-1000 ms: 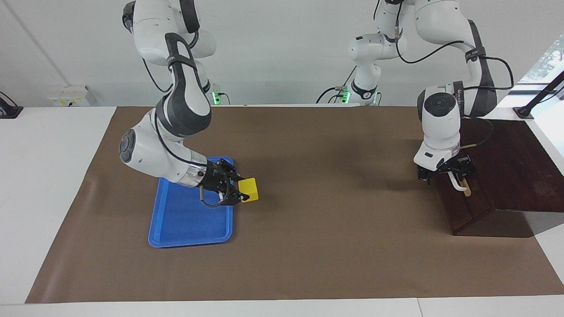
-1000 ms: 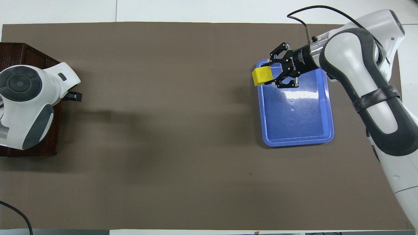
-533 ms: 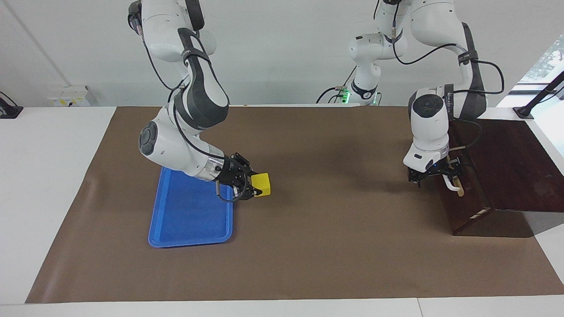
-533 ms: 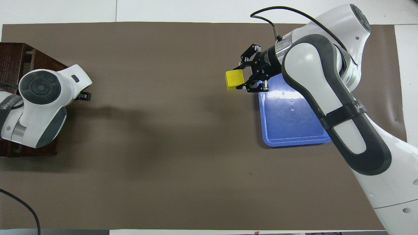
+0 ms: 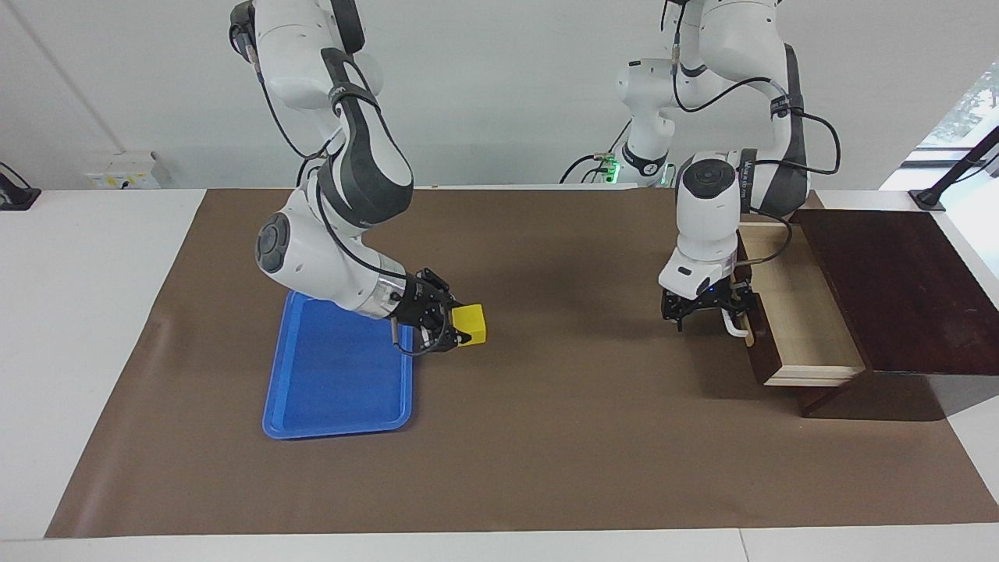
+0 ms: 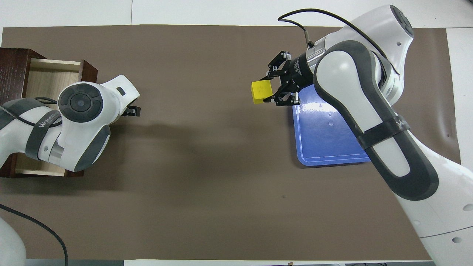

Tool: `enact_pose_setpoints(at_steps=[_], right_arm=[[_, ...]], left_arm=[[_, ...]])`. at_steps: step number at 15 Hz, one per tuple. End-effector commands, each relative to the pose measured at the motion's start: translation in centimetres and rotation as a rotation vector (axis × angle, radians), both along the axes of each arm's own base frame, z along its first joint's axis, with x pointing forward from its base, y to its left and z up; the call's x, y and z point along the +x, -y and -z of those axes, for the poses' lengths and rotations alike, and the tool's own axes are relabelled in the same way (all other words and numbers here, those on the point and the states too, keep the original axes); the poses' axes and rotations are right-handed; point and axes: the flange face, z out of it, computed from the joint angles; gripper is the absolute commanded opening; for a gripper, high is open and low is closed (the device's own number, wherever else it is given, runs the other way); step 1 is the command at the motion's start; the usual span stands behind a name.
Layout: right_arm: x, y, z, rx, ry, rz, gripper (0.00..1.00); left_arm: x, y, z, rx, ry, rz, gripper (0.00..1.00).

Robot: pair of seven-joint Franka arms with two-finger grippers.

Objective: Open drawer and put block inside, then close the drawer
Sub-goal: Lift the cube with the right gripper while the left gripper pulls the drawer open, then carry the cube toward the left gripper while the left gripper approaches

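Drawer (image 5: 788,312): pulled out, your left gripper (image 5: 706,306) at its white handle (image 5: 734,326), fingers spread, not clamping. Block (image 5: 470,323): pinched in your right gripper (image 5: 445,328), over the mat beside the blue tray (image 5: 335,375). Step: pulling the drawer open, the block held still. Next, you needed to bring it over the drawer.

mat (image 5: 577,390) between tray (image 5: 312,406) and drawer (image 5: 796,312): bare | drawer front: left gripper (image 5: 706,308) at handle (image 5: 734,326)

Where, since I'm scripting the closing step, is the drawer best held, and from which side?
By the white bar handle on the drawer front, coming from in front of it, jaws across the bar. It stands proud of the flat front, the only part to clasp; the left gripper is there.
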Motion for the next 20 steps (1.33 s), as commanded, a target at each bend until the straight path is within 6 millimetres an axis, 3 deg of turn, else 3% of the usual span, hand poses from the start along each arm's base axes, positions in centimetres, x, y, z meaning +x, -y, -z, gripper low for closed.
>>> enact_pose_setpoints(at_steps=[1,3,5,8,10,14,17,20], right_arm=[[0.0,0.2,-0.8,-0.020,0.008,0.017,0.00],[0.0,0.2,-0.8,-0.020,0.008,0.017,0.00],[0.0,0.2,-0.8,-0.020,0.010,0.016,0.00],[0.0,0.3,-0.8,-0.020,0.008,0.017,0.00],[0.0,0.3,-0.8,-0.020,0.007,0.016,0.00],[0.0,0.5,-1.0,-0.021,0.010,0.016,0.00],[-0.3,0.0,-1.6,-0.017,0.016,0.014,0.00],[-1.4,-3.5,-1.7,-0.022,0.003,0.003,0.00]], left_arm=[[-1.2,2.0,0.8,-0.031,-0.025,-0.013,1.00],[-1.0,1.8,0.3,-0.023,-0.032,-0.023,1.00],[0.1,1.7,-1.9,-0.014,-0.034,-0.052,1.00],[1.8,2.6,-8.9,-0.161,-0.092,-0.226,1.00],[1.7,3.4,-11.6,-0.225,-0.090,-0.382,1.00],[0.8,5.9,-14.0,-0.336,-0.019,-0.801,1.00],[-0.1,8.9,-14.1,-0.396,0.044,-1.188,1.00],[-0.4,11.0,-14.8,-0.457,0.097,-1.475,1.00]])
